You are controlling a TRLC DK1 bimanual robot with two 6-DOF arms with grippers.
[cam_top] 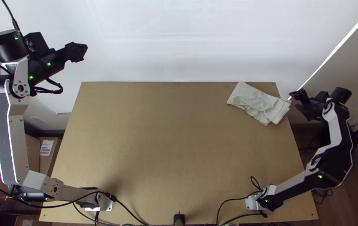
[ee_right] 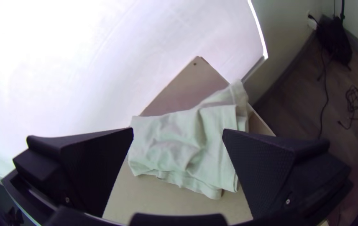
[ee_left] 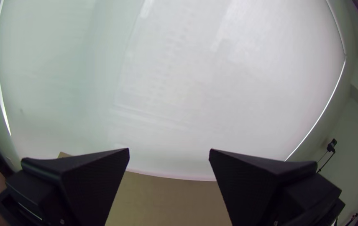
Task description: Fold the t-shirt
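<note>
The white t-shirt lies in a folded, wrinkled bundle at the table's far right corner, part of it reaching over the right edge. Just right of it, past that edge, my right gripper is held. In the right wrist view the t-shirt shows beyond the right gripper, whose fingers stand wide apart with no cloth between them. My left gripper is far from the cloth, beyond the table's far left corner. The left wrist view has the left gripper open, holding nothing.
The wooden table has bare surface across its middle and left. A white wall or screen stands behind its far edge. Black cables run along the near edge by both arm bases. Cardboard boxes stand left of the table.
</note>
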